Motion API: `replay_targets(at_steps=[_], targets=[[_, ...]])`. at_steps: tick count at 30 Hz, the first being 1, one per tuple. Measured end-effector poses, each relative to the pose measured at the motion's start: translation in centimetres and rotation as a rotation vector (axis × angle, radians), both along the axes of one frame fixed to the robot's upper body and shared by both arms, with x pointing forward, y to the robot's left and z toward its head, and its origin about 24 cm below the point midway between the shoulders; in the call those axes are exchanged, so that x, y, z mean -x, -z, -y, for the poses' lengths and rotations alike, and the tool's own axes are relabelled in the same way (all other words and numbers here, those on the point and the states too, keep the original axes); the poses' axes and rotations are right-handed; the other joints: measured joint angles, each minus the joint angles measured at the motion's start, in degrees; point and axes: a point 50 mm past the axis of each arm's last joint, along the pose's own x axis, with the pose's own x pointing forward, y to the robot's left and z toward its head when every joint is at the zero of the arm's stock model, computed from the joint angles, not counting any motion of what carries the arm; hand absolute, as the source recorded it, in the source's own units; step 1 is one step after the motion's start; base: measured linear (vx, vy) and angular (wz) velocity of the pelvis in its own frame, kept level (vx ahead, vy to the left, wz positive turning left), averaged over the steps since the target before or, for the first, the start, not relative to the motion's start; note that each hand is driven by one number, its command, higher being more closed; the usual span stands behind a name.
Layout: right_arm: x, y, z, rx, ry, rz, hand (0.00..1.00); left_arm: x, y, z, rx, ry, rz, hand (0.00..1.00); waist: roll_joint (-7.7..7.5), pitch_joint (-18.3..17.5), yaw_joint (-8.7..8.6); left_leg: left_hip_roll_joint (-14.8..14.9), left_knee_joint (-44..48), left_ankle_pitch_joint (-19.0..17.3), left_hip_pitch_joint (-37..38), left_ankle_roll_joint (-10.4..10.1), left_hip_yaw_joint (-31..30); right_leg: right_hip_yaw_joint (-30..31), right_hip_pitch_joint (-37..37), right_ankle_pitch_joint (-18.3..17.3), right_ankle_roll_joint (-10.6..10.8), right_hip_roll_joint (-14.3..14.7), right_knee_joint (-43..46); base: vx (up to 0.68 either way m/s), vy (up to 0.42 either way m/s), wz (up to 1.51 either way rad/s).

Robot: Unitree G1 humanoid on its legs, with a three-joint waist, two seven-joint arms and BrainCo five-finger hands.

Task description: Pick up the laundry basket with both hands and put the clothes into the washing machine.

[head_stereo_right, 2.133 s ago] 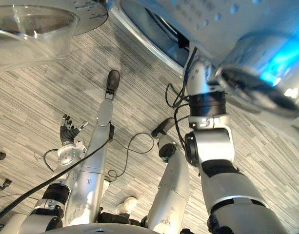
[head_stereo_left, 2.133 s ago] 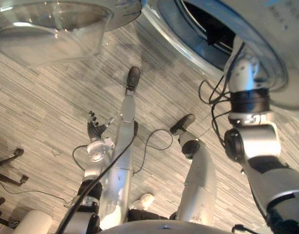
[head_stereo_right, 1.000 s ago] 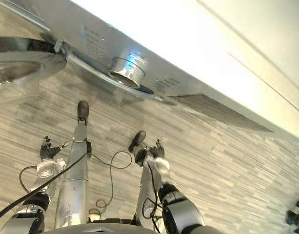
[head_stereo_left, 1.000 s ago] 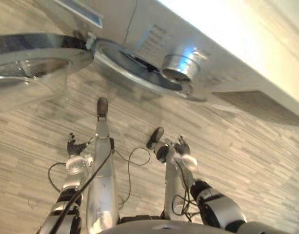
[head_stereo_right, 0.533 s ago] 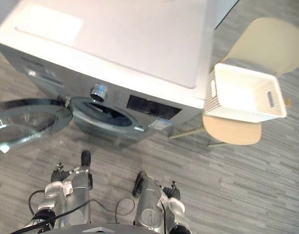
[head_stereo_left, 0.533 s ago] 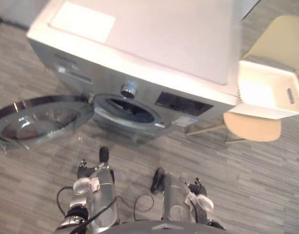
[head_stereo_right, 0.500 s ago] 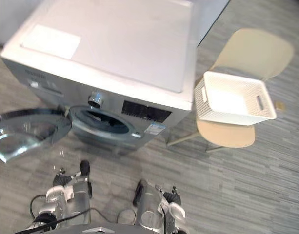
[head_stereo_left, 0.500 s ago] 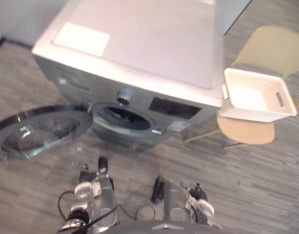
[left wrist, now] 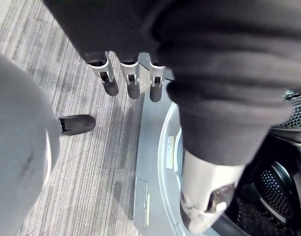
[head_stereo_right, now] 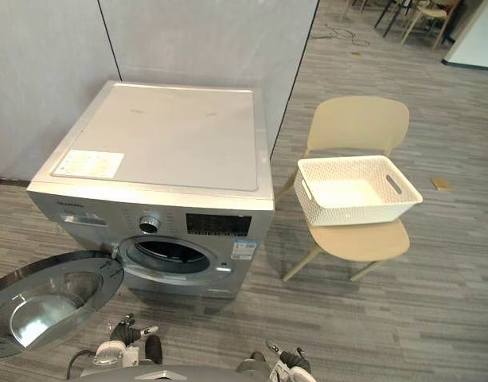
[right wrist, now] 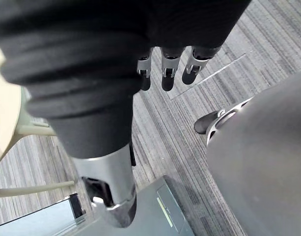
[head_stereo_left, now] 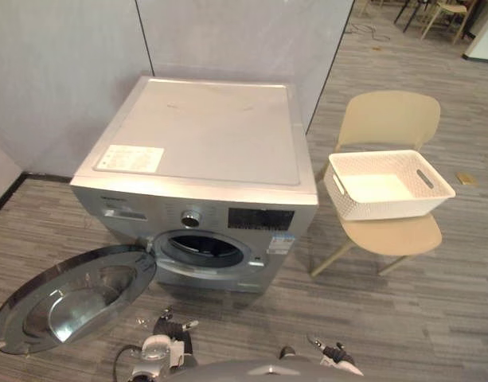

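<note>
Both robot hands, left (left wrist: pixel 128 78) and right (right wrist: pixel 167 69), are hanging spread and empty, the laundry basket (head_stereo_left: pixel 387 185) is sitting on the chair (head_stereo_left: pixel 395 231) looking empty, and the washing machine (head_stereo_left: pixel 200 171) door (head_stereo_left: pixel 68 298) is standing open, so you are fitting either reaching for the basket or finishing up.

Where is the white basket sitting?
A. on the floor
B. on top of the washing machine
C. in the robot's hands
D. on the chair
D: the white basket rests on the seat of the beige chair, beside the washing machine.

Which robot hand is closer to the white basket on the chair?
Right. The right hand hangs low below the basket; the left hand is farther off, by the washer's open door.
</note>
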Motion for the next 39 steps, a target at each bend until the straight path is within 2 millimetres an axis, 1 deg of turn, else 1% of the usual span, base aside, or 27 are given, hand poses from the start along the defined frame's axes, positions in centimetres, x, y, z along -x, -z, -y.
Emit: replay_targets(at_steps=[4,5,6,7,8,10,11,12,14,15,16,17,18,19,21,22,24,25,26,27,28,30,32,33,35,37,39], targets=[[-1.8,-0.4,0.9,0.045,-0.093,-0.007,0.0,0.1,0.0,0.0,-0.014,0.034,0.004,0.0,2.48,1.8,0.37,-0.3,4.9,-0.7,-2.9,-0.4,-3.7,-3.5,0.2,-2.7,0.3,-0.8,4.0,0.02,-0.025,0.46],[-3.0,-0.8,1.1,0.059,-0.12,0.006,0.0,0.3,0.0,-0.1,-0.02,0.042,-0.001,0.0,3.06,2.2,0.52,-0.8,3.5,2.3,-3.5,-2.6,-5.7,-4.0,-0.8,-3.6,-0.8,-1.3,5.0,-0.1,-0.017,0.39],[-3.1,-0.8,1.2,0.059,-0.119,0.005,0.0,0.1,0.0,-0.2,-0.024,0.044,0.003,0.0,1.47,2.6,0.3,-2.1,2.6,4.4,-3.5,-2.5,-7.2,-5.1,-1.6,-3.3,-0.9,-4.0,5.1,-0.08,0.023,0.33],[-3.6,-1.0,1.4,0.064,-0.114,0.019,0.0,-0.1,-0.1,-0.5,-0.022,0.013,0.012,0.0,1.09,2.8,0.68,-2.6,15.8,-3.0,-5.6,1.9,-6.2,-5.1,-1.8,-2.2,-0.2,-6.0,5.6,-0.05,0.046,0.17],[-4.0,-1.2,1.7,0.076,-0.119,0.034,0.0,0.1,-0.1,-0.8,-0.028,0.004,0.004,0.0,1.16,2.8,0.41,-1.7,25.4,-7.6,-6.0,2.3,-5.9,-4.8,-1.3,-2.0,0.1,-6.9,5.9,-0.04,0.078,-0.07],[-4.1,-1.3,1.7,0.079,-0.127,0.036,0.0,0.8,0.1,-1.3,-0.037,-0.021,-0.015,0.0,1.55,2.6,-0.42,4.1,35.6,-10.2,-4.7,2.2,-5.4,-4.0,-2.3,-2.1,0.1,-7.2,7.6,-0.11,0.152,-0.06],[-4.2,-1.3,1.6,0.078,-0.128,0.04,0.0,0.8,0.1,-1.5,-0.043,-0.022,-0.026,0.0,1.16,2.4,-1.09,10.0,38.6,-9.8,-5.1,2.9,-5.5,-3.7,-5.1,-2.9,0.4,-8.0,10.4,-0.11,0.209,0.15],[-4.1,-1.3,1.7,0.078,-0.126,0.036,0.0,0.7,0.1,-1.5,-0.045,-0.018,-0.027,0.0,0.79,2.3,-1.21,11.7,38.0,-9.0,-5.1,3.8,-5.7,-3.6,-6.4,-3.3,1.0,-8.9,12.0,-0.08,0.281,0.46],[-3.3,-1.1,2.1,0.086,-0.117,0.011,0.0,0.4,0.0,-1.5,-0.054,-0.008,-0.018,0.0,0.35,2.4,-1.99,13.9,31.8,-2.3,-4.4,7.5,-7.9,-3.7,-10.7,-4.6,3.2,-12.1,17.7,-0.07,0.336,0.57],[-3.1,-1.0,2.1,0.083,-0.118,0.002,0.0,0.0,-0.2,-1.6,-0.064,0.004,-0.008,0.0,-0.4,2.3,-2.32,11.2,30.4,-7.2,-3.8,3.3,-8.7,-2.8,-12.3,-5.5,4.7,-14.0,19.3,-0.06,0.33,0.83],[-2.9,-0.7,1.4,0.053,-0.11,-0.013,0.0,-0.4,-0.4,-2.5,-0.099,0.001,0.003,0.0,-1.46,2.4,-3.03,9.2,30.6,-10.4,-6.2,1.2,-11.1,-1.0,-14.1,-7.2,6.9,-13.9,23.1,-0.05,0.295,1.04],[-2.1,-0.4,1.3,0.051,-0.12,-0.043,0.0,-1.1,-0.7,-2.8,-0.12,0.009,0.021,0.0,-2.56,2.3,-2.73,8.4,31.2,-13.2,-7.3,-3.1,-13.0,-1.4,-13.1,-6.5,6.2,-14.9,22.7,-0.01,0.206,0.94],[-1.9,-0.3,1.3,0.048,-0.119,-0.05,0.0,-1.0,-0.7,-2.9,-0.13,0.022,0.019,0.0,-2.23,2.4,-2.51,8.6,31.1,-15.4,-7.0,-5.7,-13.2,-2.2,-12.0,-6.1,6.3,-14.9,22.2,-0.02,0.301,0.71],[-1.8,-0.3,1.4,0.05,-0.119,-0.058,0.0,-1.1,-0.7,-2.5,-0.128,0.05,0.019,0.0,-1.7,2.3,-2.5,8.7,31.1,-19.0,-6.8,-6.5,-12.9,-3.5,-10.1,-5.4,7.0,-15.2,20.8,-0.04,0.444,0.65],[-1.7,-0.2,1.2,0.047,-0.118,-0.059,0.0,-1.7,-0.8,-1.3,-0.126,0.143,0.037,0.0,-1.15,2.2,-2.52,7.4,32.5,-24.9,-7.7,-6.8,-12.5,-6.3,-5.1,0.5,6.9,-16.0,14.2,-0.08,0.492,0.61],[-1.8,-0.2,1.1,0.045,-0.118,-0.054,0.0,-1.9,-0.9,-1.2,-0.127,0.158,0.044,0.0,-1.23,2.1,-2.41,6.8,33.5,-25.5,-8.5,-6.5,-12.6,-6.8,-4.3,3.1,6.8,-16.2,12.1,-0.14,0.462,0.3],[-2.5,-0.3,0.0,0.03,-0.113,-0.023,0.0,-3.0,-1.2,-1.1,-0.149,0.24,0.065,0.0,-1.09,1.9,-2.03,4.4,36.5,-27.5,-11.9,-4.9,-12.7,-7.1,-3.5,14.9,4.9,-17.0,6.0,-0.19,0.481,0.18],[-2.5,-0.3,-0.1,0.032,-0.11,-0.021,0.0,-3.2,-1.3,-1.3,-0.163,0.268,0.067,0.0,-1.24,1.8,-1.9,3.8,36.9,-27.7,-12.6,-4.4,-12.7,-7.0,-3.9,18.4,4.6,-17.3,4.9,-0.2,0.461,-0.05],[-2.5,-0.4,0.0,0.036,-0.118,-0.017,0.0,-3.3,-1.4,-1.7,-0.194,0.309,0.064,0.0,-1.25,1.5,-1.16,3.1,36.7,-27.7,-13.0,-2.8,-11.6,-6.7,-5.9,25.4,-1.2,-17.4,3.5,-0.2,0.423,-0.39],[-2.8,-0.5,-0.1,0.042,-0.135,-0.008,0.0,-3.0,-1.3,-1.8,-0.206,0.331,0.049,0.0,-0.65,1.5,-0.39,3.6,34.9,-27.0,-12.8,-1.1,-9.2,-6.1,-8.1,29.6,-6.9,-17.0,3.0,-0.2,0.385,-0.63],[-3.4,-0.7,-0.3,0.045,-0.157,0.017,0.0,-2.7,-1.2,-2.4,-0.224,0.336,0.034,0.0,-0.56,1.5,-0.31,3.7,33.0,-26.0,-11.5,0.0,-8.1,-4.6,-10.6,26.3,-10.3,-15.8,7.3,-0.13,0.303,-0.66],[-3.9,-0.7,-1.2,0.036,-0.221,0.029,0.0,-2.1,-1.2,-3.6,-0.251,0.328,0.013,0.0,-0.82,1.3,-0.75,4.0,25.1,-21.3,-6.7,1.1,-6.0,-3.8,-12.1,5.8,-7.3,-7.9,20.5,-0.08,0.186,-0.36],[-3.8,-0.7,-1.5,0.037,-0.243,0.027,0.0,-2.2,-1.2,-3.3,-0.244,0.323,0.02,0.0,-0.88,1.3,-0.89,3.0,20.3,-18.2,-4.4,1.4,-4.8,-6.9,-12.0,-2.4,-7.3,-3.8,25.2,-0.04,0.051,-0.18],[-4.0,-0.8,-1.6,0.039,-0.261,0.037,0.0,-2.4,-1.3,-3.0,-0.225,0.301,0.034,0.0,-1.6,1.1,-1.01,1.8,17.9,-16.5,-3.4,0.7,-4.3,-9.3,-10.6,-4.4,-6.8,-2.8,22.9,-0.07,0.03,-0.21],[-3.8,-0.8,-1.4,0.038,-0.265,0.045,0.0,-2.7,-1.5,-2.6,-0.194,0.254,0.067,0.0,-1.12,1.5,-1.31,1.6,15.5,-14.9,-3.1,0.5,-3.6,-9.2,-8.7,-4.9,-5.4,-1.8,18.2,-0.1,-0.037,-0.09],[-3.1,-0.6,-1.5,0.033,-0.271,0.037,0.0,-3.3,-2.2,-1.8,-0.152,0.201,0.141,0.0,-1.78,1.5,-1.33,1.7,12.2,-12.6,-1.8,0.0,-4.0,-9.4,-6.1,-5.7,-3.3,-0.5,12.9,-0.06,-0.122,0.09],[-2.8,-0.5,-1.4,0.036,-0.305,0.029,0.0,-4.2,-3.2,-0.6,-0.099,0.163,0.232,0.0,-2.0,1.2,-1.36,1.8,7.5,-9.1,-0.5,0.5,-5.3,-10.6,-5.5,-5.1,-3.6,0.3,10.7,-0.06,-0.101,0.27]])
